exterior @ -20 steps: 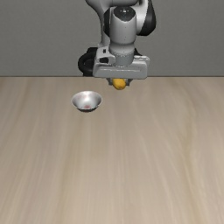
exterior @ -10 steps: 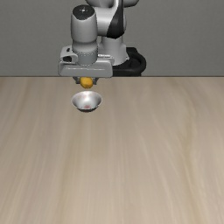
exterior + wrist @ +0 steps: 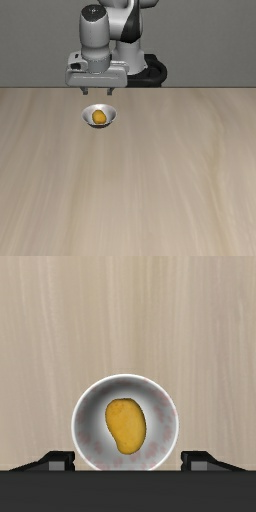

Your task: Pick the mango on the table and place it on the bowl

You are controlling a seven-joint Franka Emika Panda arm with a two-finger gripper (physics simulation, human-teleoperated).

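Note:
The yellow-orange mango [image 3: 99,118] [image 3: 126,426] lies inside the small silver bowl [image 3: 87,113] [image 3: 92,402] on the wooden table [image 3: 150,180]. My gripper [image 3: 99,96] [image 3: 128,463] hangs straight above the bowl, open, with its two dark fingertips [image 3: 58,463] spread wider than the mango and nothing between them. The mango rests near the bowl's middle, clear of both fingers.
The wooden table stretches wide and bare around the bowl. The robot's base [image 3: 150,70] stands behind the bowl at the table's far edge, in front of a grey wall.
A second ago my hand carried the mango at the exterior view's right of the bowl. It moved over the bowl, the fingers opened, and the mango dropped into it.

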